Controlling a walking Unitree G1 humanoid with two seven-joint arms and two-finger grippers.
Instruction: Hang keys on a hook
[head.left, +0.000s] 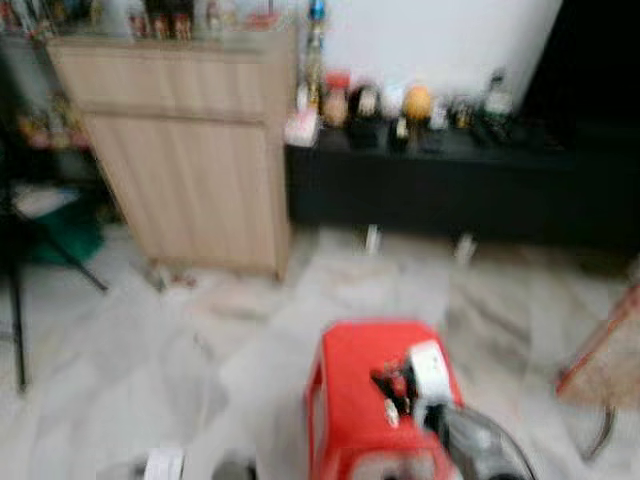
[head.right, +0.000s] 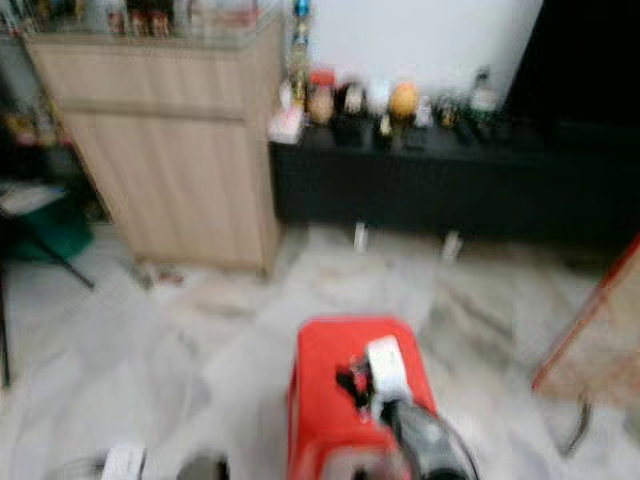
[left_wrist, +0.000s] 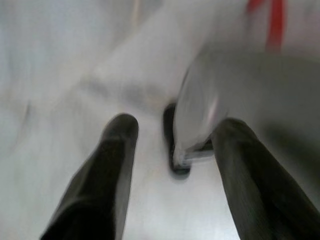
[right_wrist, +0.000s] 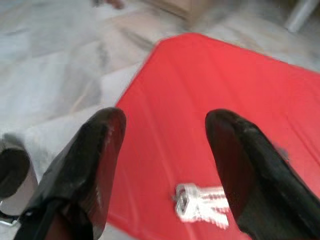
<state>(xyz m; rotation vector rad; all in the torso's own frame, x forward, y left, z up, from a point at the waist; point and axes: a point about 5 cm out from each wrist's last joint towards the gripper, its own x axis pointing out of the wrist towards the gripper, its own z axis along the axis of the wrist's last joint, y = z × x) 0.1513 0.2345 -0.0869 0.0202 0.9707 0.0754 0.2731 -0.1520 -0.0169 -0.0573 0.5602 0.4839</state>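
Silver keys (right_wrist: 200, 209) are seen lying loose on the red stool (right_wrist: 210, 100), between the spread fingers of the right gripper (right_wrist: 167, 125). Nothing has been grasped yet, and carrying and hanging remain. The left gripper (left_wrist: 172, 132) is held open over the floor (left_wrist: 60, 60).

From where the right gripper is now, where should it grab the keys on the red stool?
The keys lie flat on the red stool, between the open fingers of the right gripper. Probably best to come straight down from above and pinch across the bunched heads at the ring end, since the fanned blades look thin and could slip.
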